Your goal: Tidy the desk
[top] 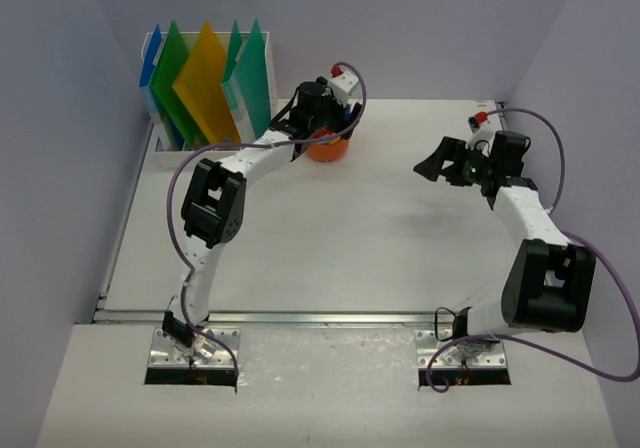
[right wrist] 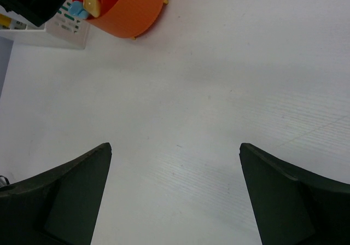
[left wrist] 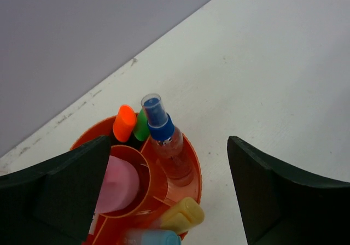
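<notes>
The white desk (top: 330,238) carries an orange round holder (top: 327,149) at the back, left of centre. In the left wrist view this orange holder (left wrist: 188,163) contains a clear spray bottle with a blue top (left wrist: 164,138), orange and green marker caps (left wrist: 124,122), a pink item (left wrist: 115,185), a yellow cap (left wrist: 183,215) and a light blue cap (left wrist: 153,238). My left gripper (left wrist: 169,193) hovers open right over the holder, holding nothing. My right gripper (right wrist: 175,146) stands open above bare desk (right wrist: 219,81) at the right, with the orange holder (right wrist: 128,10) far off.
A white file rack (top: 160,118) with blue, green and yellow folders (top: 210,83) stands at the back left, beside the holder. Lavender walls close in the desk; a metal rail (top: 300,318) runs along its front.
</notes>
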### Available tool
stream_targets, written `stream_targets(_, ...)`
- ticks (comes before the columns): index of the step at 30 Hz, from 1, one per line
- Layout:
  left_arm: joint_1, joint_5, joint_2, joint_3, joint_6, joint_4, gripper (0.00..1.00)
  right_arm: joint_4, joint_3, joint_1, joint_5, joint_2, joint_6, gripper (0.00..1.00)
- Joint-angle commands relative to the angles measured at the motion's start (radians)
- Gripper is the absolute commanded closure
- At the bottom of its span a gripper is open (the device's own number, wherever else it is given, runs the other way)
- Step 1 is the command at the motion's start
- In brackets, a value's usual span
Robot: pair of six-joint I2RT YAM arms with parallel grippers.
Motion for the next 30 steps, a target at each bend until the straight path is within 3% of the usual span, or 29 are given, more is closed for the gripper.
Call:
stream_targets(1, 0.019, 0.042, -0.24, 0.099, -0.133, -0.252, 0.0, -0.1, 0.106, -0.001, 0.043, -0.084, -0.151, 0.01)
stream_targets(5, 0.055, 0.059, -0.416, -0.03, -0.198, -0.502, 0.0, -0.211, 0.104, -0.001, 0.107, -0.128, -0.254, 0.01)
stream_targets(7, 0.072, 0.048, -0.532, -0.197, -0.209, -0.532, 0.0, -0.259, 0.091, -0.001, 0.127, -0.132, -0.299, 0.01)
stream_targets(12, 0.193, 0.05, -0.846, -0.629, -0.213, -0.481, 0.0, -0.317, -0.001, -0.001, 0.123, -0.184, -0.379, 0.01)
stream_targets(14, 0.243, 0.069, -0.938, -0.729, -0.213, -0.46, 0.0, -0.325, -0.026, 0.001, 0.102, -0.212, -0.372, 0.01)
stream_targets(19, 0.303, -0.064, -1.195, -0.992, -0.166, -0.429, 0.0, -0.335, -0.109, 0.029, 0.142, -0.328, -0.364, 0.01)
stream_targets(24, 0.307, -0.107, -1.358, -1.12, -0.13, -0.406, 0.0, -0.327, -0.195, 0.042, 0.152, -0.452, -0.366, 0.01)
stream_targets(30, 0.31, -0.118, -1.371, -1.09, -0.146, -0.438, 0.0, -0.335, -0.256, 0.048, 0.163, -0.561, -0.347, 0.01)
